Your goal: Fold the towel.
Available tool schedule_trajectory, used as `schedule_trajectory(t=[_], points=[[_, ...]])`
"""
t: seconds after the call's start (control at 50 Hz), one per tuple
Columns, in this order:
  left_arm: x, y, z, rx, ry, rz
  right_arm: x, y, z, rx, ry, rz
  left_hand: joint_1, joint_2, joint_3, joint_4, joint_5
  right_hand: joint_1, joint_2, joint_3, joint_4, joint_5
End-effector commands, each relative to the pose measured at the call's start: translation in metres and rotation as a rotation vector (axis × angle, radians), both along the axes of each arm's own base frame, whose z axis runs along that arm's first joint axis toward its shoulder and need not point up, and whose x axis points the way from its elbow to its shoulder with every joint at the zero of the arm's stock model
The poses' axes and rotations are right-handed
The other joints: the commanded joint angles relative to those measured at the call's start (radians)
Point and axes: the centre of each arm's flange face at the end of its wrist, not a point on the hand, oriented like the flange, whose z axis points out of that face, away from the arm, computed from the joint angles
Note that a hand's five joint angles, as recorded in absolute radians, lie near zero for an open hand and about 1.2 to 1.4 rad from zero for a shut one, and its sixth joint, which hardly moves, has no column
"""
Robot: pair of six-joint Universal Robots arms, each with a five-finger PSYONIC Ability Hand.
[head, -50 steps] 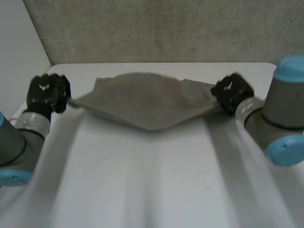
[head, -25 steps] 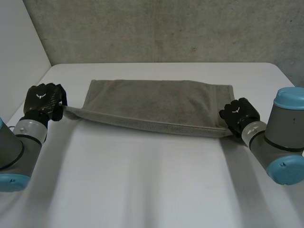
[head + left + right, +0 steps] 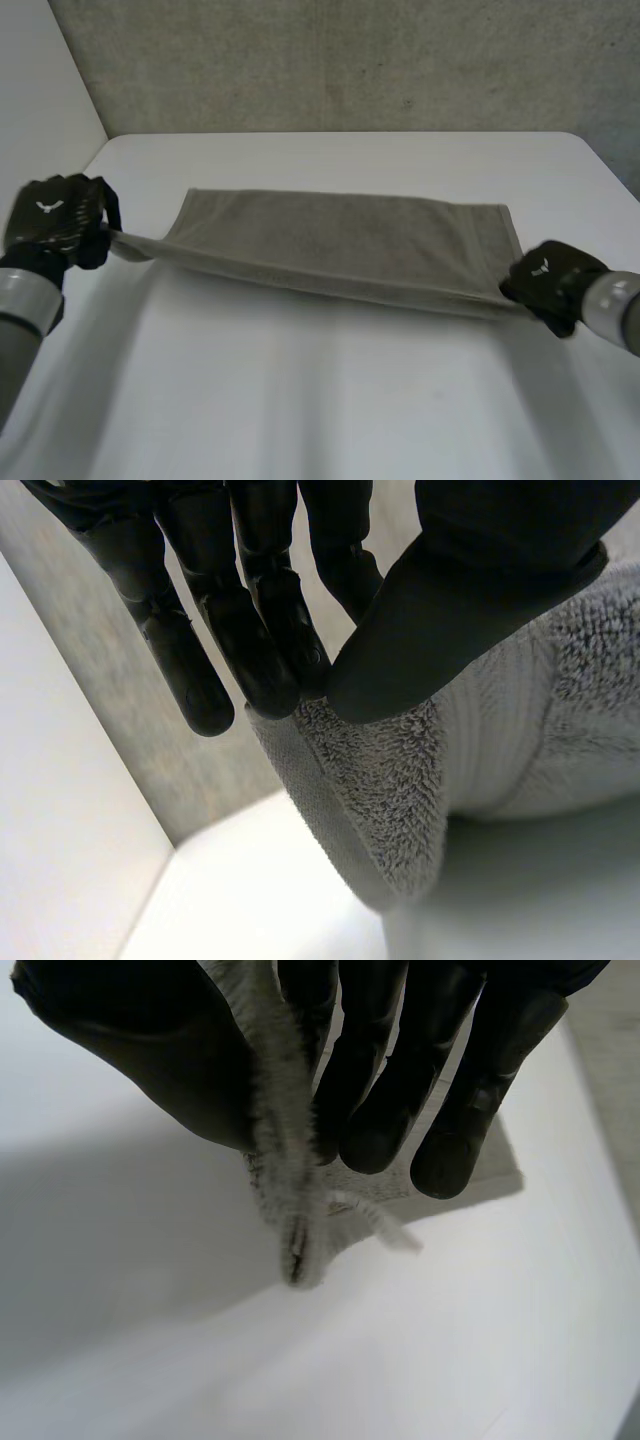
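A grey towel point(image 3: 340, 240) lies stretched across the white table point(image 3: 330, 400), its far part flat and its near edge lifted between both hands. My left hand point(image 3: 55, 220) holds the towel's near left corner, the cloth point(image 3: 400, 780) pinched between thumb point(image 3: 450, 610) and fingers point(image 3: 260, 630). At the near right corner my right hand point(image 3: 548, 282) pinches the towel's edge point(image 3: 285, 1160) between its thumb point(image 3: 140, 1050) and fingers point(image 3: 390, 1080). The near edge runs taut from one hand to the other.
A grey concrete wall point(image 3: 340, 60) stands behind the table's far edge. A pale wall panel point(image 3: 40, 100) is at the far left. Bare tabletop lies in front of the towel.
Both hands have drawn toward me, the right one also lower, pulling the towel with them. The towel, bunched and raised a second ago, now lies stretched out long and mostly flat.
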Motion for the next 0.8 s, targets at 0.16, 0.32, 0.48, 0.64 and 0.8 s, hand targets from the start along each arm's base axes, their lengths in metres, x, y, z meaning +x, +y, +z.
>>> schedule_trajectory(t=[0.16,0.32,0.48,0.64,0.8], points=[[0.002,0.018,-0.013,0.081,0.001,-0.100,-0.018,-0.022,0.027,0.031,-0.026,0.017,0.204,0.177,0.178,0.177,0.188,0.060,0.050,0.052,0.052,0.045],[-0.013,-0.040,-0.041,0.179,0.009,-0.128,0.002,-0.064,0.021,-0.089,-0.163,-0.073,0.204,0.177,0.178,0.177,0.188,0.060,0.050,0.052,0.052,0.045],[-0.032,-0.091,-0.045,0.132,0.000,-0.057,0.030,-0.104,0.010,-0.253,-0.232,-0.125,0.204,0.177,0.178,0.177,0.188,0.060,0.050,0.052,0.052,0.045],[-0.057,-0.127,-0.042,0.054,0.005,-0.072,0.049,-0.137,-0.001,-0.372,-0.241,-0.140,0.204,0.177,0.178,0.177,0.188,0.060,0.050,0.052,0.052,0.045],[-0.059,-0.156,-0.049,0.015,0.008,-0.014,0.060,-0.158,-0.015,-0.404,-0.245,-0.132,0.204,0.177,0.178,0.177,0.188,0.060,0.050,0.052,0.052,0.045]])
